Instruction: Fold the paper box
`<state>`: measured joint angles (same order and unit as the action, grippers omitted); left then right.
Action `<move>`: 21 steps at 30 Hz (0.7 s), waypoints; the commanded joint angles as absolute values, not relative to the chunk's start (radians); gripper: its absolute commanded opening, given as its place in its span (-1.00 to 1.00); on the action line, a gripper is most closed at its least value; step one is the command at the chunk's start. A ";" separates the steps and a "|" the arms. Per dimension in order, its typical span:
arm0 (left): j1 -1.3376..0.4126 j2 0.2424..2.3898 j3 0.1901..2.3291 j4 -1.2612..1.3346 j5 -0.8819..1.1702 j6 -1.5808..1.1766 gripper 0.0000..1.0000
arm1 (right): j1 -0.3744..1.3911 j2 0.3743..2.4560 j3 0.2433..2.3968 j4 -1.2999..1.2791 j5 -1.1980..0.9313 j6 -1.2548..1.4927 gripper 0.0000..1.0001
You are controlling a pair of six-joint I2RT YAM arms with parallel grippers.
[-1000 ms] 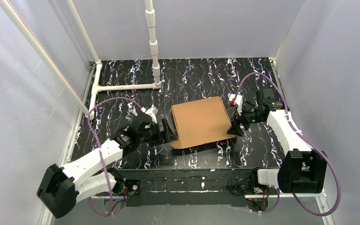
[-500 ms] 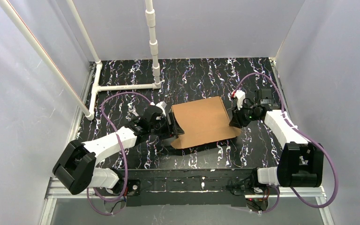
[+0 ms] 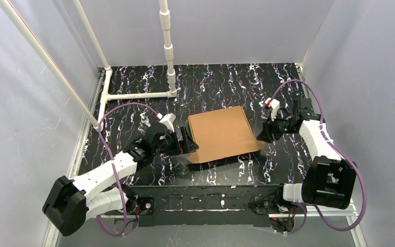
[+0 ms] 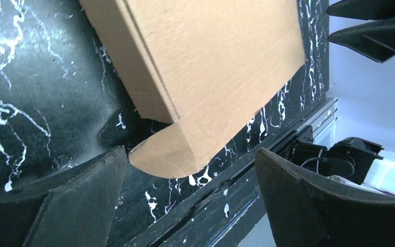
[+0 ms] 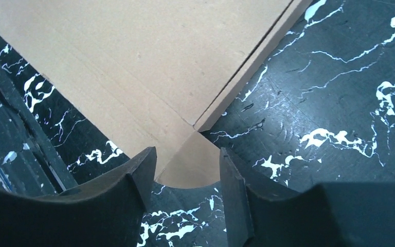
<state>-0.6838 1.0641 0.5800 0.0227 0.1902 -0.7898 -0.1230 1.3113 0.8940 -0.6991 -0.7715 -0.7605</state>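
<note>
The paper box lies closed and flat in the middle of the black marbled table, a brown cardboard mailer with rounded flaps at its near corners. My left gripper is open at its near left corner. In the left wrist view the gripper stands wide open, with the box and its rounded flap just ahead of the fingers. My right gripper is at the near right corner. In the right wrist view this gripper is open, and a rounded flap of the box lies between its fingertips.
A white pipe frame lies at the back left, with an upright pipe behind the box. Grey walls close in the table on three sides. A metal rail runs along the near edge.
The left gripper pushed in at the box's left corner, then drew back a little. The right gripper slid slightly right. The box still lies flat.
</note>
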 commanded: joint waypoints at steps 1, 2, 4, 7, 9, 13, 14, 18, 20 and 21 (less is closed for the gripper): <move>-0.662 1.048 0.518 0.065 0.200 -0.768 0.96 | -0.151 1.311 0.932 -0.778 -0.844 -0.866 0.17; -0.653 1.051 0.514 0.068 0.220 -0.765 0.97 | -0.167 1.316 0.935 -0.798 -0.858 -0.885 0.18; -0.635 1.061 0.514 0.068 0.269 -0.756 0.97 | -0.219 1.327 0.956 -0.856 -0.886 -0.928 0.20; -0.626 1.056 0.514 0.074 0.320 -0.725 0.97 | -0.277 1.334 1.005 -0.979 -0.858 -1.014 0.24; -0.623 1.045 0.517 0.071 0.350 -0.691 0.97 | -0.305 1.325 1.035 -1.014 -0.785 -1.014 0.25; -0.614 1.050 0.540 0.052 0.392 -0.631 0.97 | -0.344 1.275 1.060 -1.051 -0.695 -0.960 0.32; -0.611 1.060 0.545 0.057 0.410 -0.621 0.97 | -0.354 1.259 1.057 -1.056 -0.692 -0.953 0.35; -0.609 1.117 0.603 0.025 0.474 -0.568 0.97 | -0.509 1.247 1.043 -1.141 -0.832 -1.014 0.39; -0.609 1.131 0.606 0.052 0.514 -0.580 0.97 | -0.589 1.259 1.060 -1.221 -0.925 -1.086 0.39; -0.609 1.132 0.608 0.053 0.527 -0.585 0.97 | -0.627 1.266 1.072 -1.257 -0.954 -1.109 0.41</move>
<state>-0.6159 1.1194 0.5659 0.0483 0.4282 -0.6235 -0.5045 1.2556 1.0203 -1.0790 -0.7948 -1.0008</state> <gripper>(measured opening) 0.983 0.697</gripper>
